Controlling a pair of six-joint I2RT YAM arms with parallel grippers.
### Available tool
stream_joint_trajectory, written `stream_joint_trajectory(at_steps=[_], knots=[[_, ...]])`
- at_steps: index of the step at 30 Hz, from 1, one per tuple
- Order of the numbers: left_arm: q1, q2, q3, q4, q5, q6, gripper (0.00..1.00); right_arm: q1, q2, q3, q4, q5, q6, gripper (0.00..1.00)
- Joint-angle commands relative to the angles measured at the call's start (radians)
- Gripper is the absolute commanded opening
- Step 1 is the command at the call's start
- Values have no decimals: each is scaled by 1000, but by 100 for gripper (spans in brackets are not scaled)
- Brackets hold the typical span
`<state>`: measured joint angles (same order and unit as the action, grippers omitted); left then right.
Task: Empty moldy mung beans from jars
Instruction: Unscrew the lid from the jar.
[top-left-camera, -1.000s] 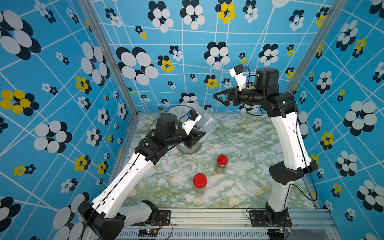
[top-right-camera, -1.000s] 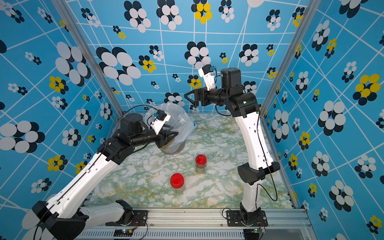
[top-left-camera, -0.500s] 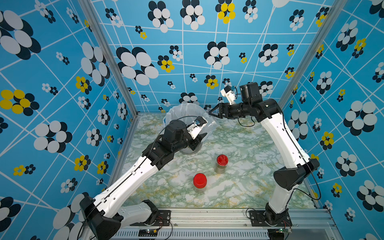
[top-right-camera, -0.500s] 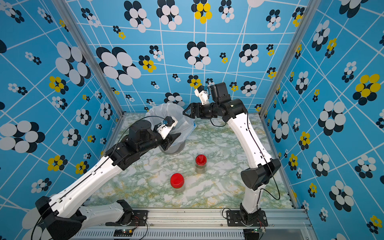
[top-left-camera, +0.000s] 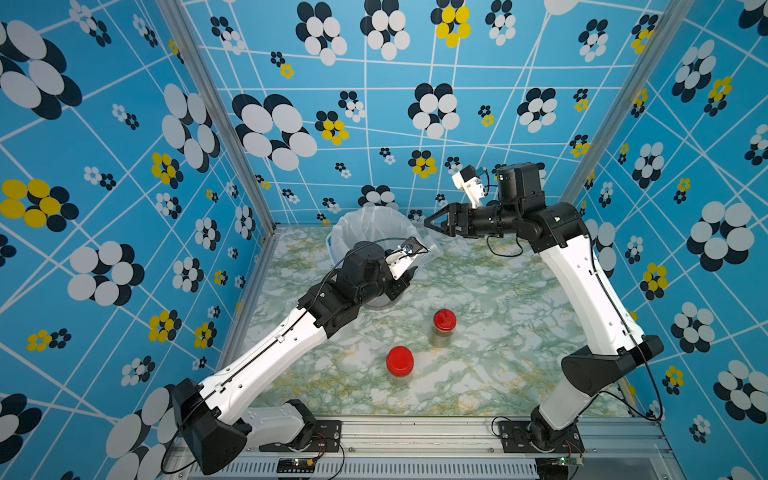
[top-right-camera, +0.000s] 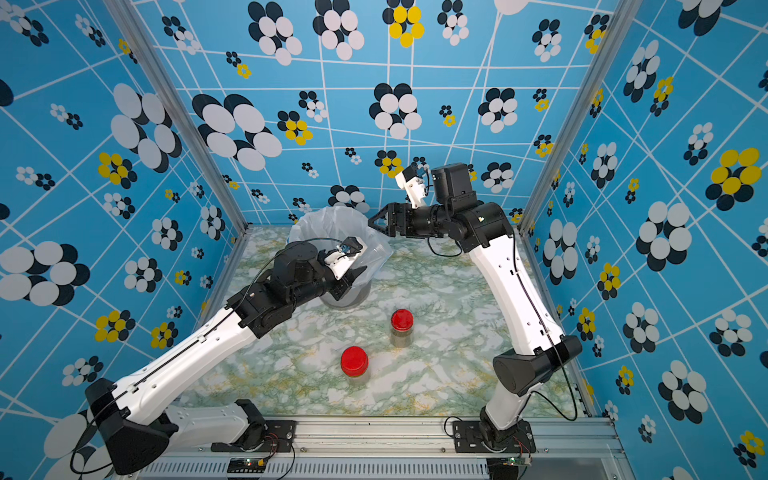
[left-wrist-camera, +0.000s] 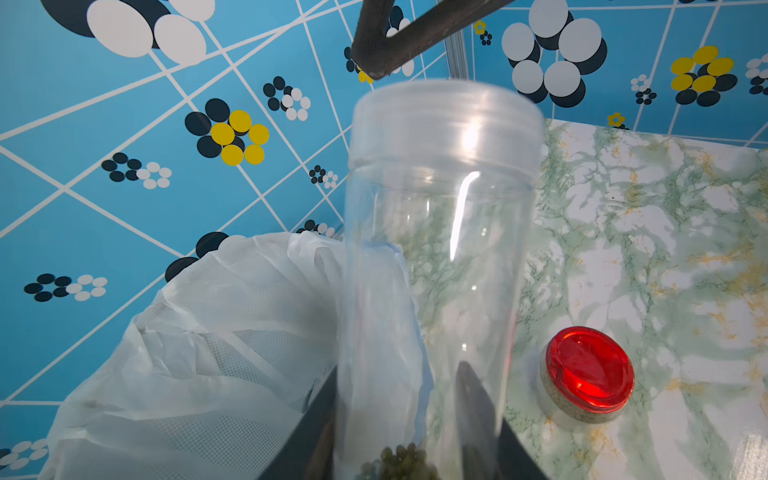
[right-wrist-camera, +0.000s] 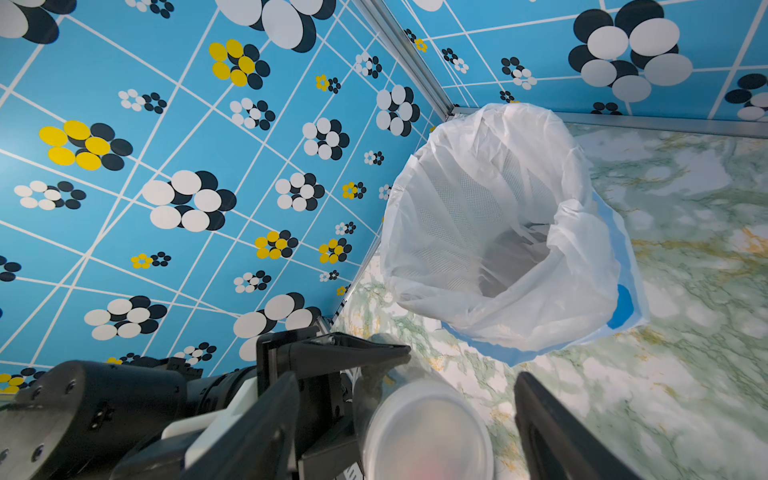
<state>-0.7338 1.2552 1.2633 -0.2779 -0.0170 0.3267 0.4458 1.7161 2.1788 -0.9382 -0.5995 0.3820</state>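
Beside the bin (right-wrist-camera: 478, 124), the left tool (left-wrist-camera: 397, 374) pinches the tall jar (left-wrist-camera: 436, 249) upright; the right tool (right-wrist-camera: 407, 380), spread, hangs just above its lid (right-wrist-camera: 428, 432).

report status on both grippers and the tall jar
Left gripper shut on tall jar, by the lined bin. Right gripper open, straddling its clear lid, lid on. Mung beans at the base end. Nothing blocking.

Left arm (top-left-camera: 270, 353): you reach it forward and high.
Left gripper (left-wrist-camera: 397, 419): your jaws clamp the tall jar (left-wrist-camera: 436, 249) near its base.
Right arm (top-left-camera: 582, 282): you hold it raised, forearm level.
Right gripper (top-left-camera: 432, 222): your jaws stand apart, above the left gripper.
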Motion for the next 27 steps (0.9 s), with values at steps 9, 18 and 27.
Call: stream_joint_trajectory(at_steps=[9, 18, 27], knots=[[-6, -16, 49, 43, -27, 11, 15, -10, -81, -81, -95, -24, -33, 79], [-6, -14, 54, 55, -27, -6, 15, -10, -94, -161, -60, -118, -4, 75], [-8, -11, 64, 46, -12, -3, 14, -9, -92, -159, -28, -136, 20, 72]])
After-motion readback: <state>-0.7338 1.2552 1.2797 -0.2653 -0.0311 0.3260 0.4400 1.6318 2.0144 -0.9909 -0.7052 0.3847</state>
